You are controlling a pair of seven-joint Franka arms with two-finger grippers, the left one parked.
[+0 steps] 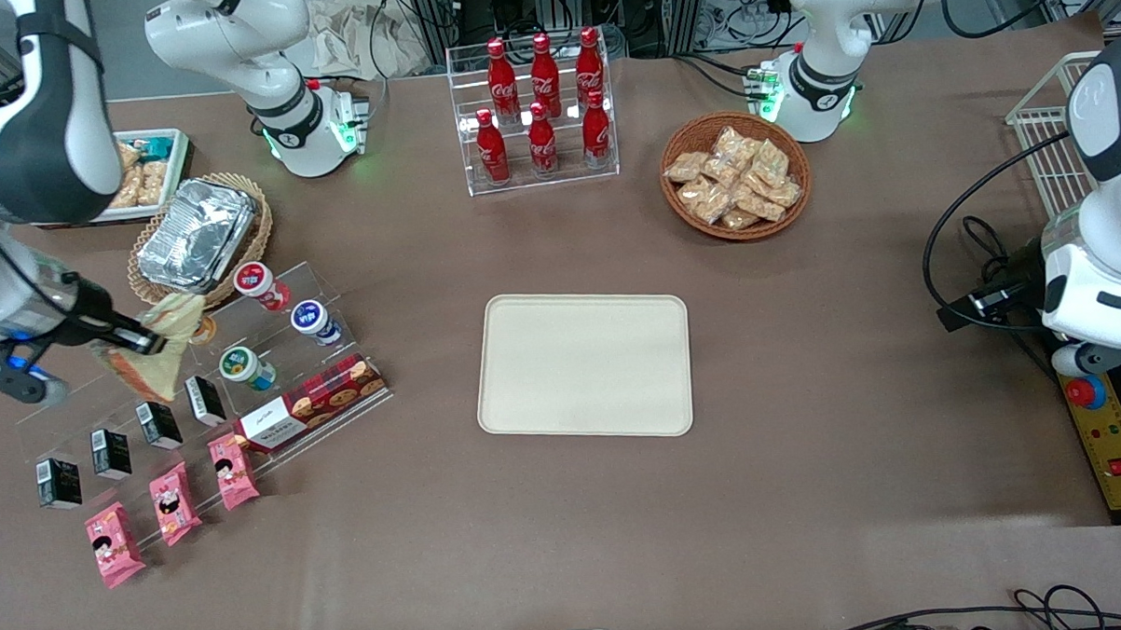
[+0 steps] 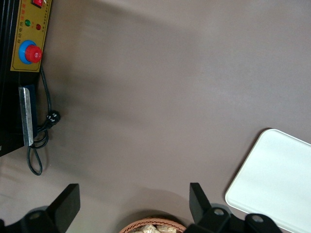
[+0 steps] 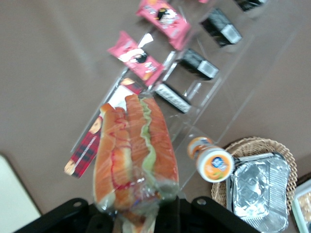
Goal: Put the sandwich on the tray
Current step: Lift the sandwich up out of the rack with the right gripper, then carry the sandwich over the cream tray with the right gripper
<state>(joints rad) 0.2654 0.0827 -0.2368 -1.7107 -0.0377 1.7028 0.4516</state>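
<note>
My right gripper [image 1: 142, 344] is shut on the sandwich [image 1: 156, 357], a wrapped wedge with red and green filling. It holds it in the air above the clear acrylic snack stand at the working arm's end of the table. In the right wrist view the sandwich [image 3: 136, 155] hangs from the gripper [image 3: 141, 213], its wrap pinched between the jaws. The cream-beige tray [image 1: 585, 364] lies flat in the middle of the table with nothing on it. Its corner also shows in the left wrist view [image 2: 277, 179] and the right wrist view [image 3: 12, 204].
Under the sandwich the acrylic stand [image 1: 200, 402] holds yoghurt cups [image 1: 311, 319], black cartons, pink packets and a red cookie box [image 1: 312, 403]. A wicker basket with a foil container [image 1: 194, 236] is beside it. A cola bottle rack [image 1: 539, 111] and a snack basket [image 1: 735, 174] stand farther from the front camera.
</note>
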